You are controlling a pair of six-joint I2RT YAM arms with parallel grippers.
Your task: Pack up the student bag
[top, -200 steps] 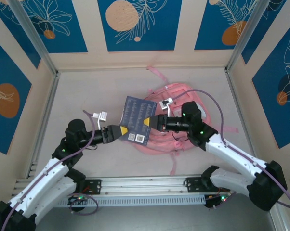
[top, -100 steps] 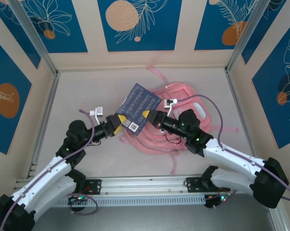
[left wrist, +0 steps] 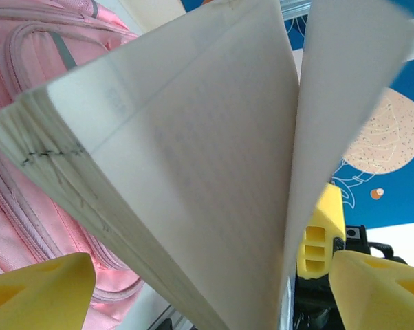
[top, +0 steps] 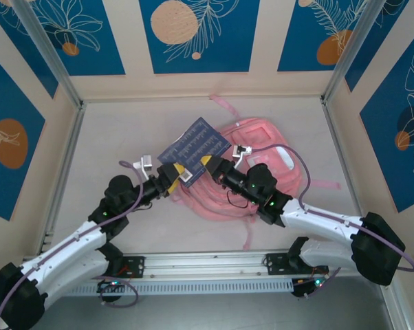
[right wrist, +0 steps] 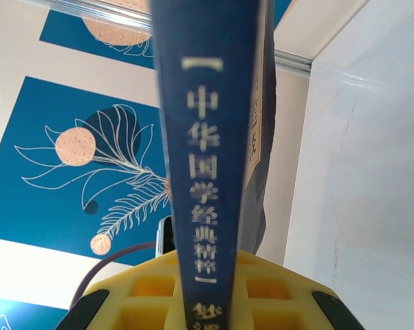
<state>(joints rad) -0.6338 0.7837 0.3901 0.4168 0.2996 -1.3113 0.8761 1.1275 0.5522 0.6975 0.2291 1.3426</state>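
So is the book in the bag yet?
Not yet, it is out. The right claw holds the book by its spine, outside the bag.

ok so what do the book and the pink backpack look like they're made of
Book: paper, matte off-white leaves fanning open in the left wrist view; the dark blue cover looks like thin card, bending slightly. Pink backpack: soft matte woven fabric, probably synthetic, judging by its slump and stitched seams.

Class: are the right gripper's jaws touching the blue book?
Touching. In the right wrist view, the right gripper pinches the blue book by its spine.
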